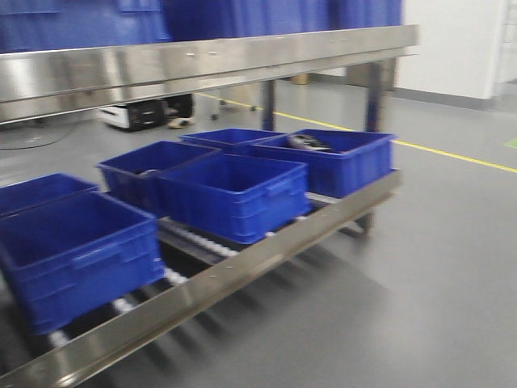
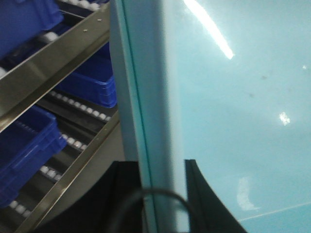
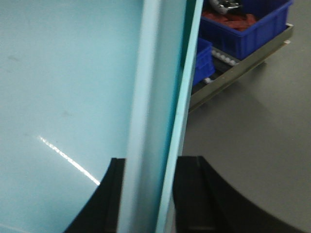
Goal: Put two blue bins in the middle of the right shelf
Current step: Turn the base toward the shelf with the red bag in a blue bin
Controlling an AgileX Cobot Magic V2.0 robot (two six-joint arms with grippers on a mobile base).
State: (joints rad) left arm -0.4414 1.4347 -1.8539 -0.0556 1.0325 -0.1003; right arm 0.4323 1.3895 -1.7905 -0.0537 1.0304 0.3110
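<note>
A yellow line (image 1: 452, 155) crosses the grey floor (image 1: 420, 283) (a white wall (image 1: 452, 40) stands behind).

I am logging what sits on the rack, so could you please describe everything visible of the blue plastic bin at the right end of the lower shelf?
The blue plastic bin is an open-topped rectangular crate with a thick rim, apparently moulded plastic. It stands upright at the right end of the steel roller shelf, beside other blue bins; contact cannot be told. A shiny grey object lies inside, and the right wrist view shows red items beside it.
</note>
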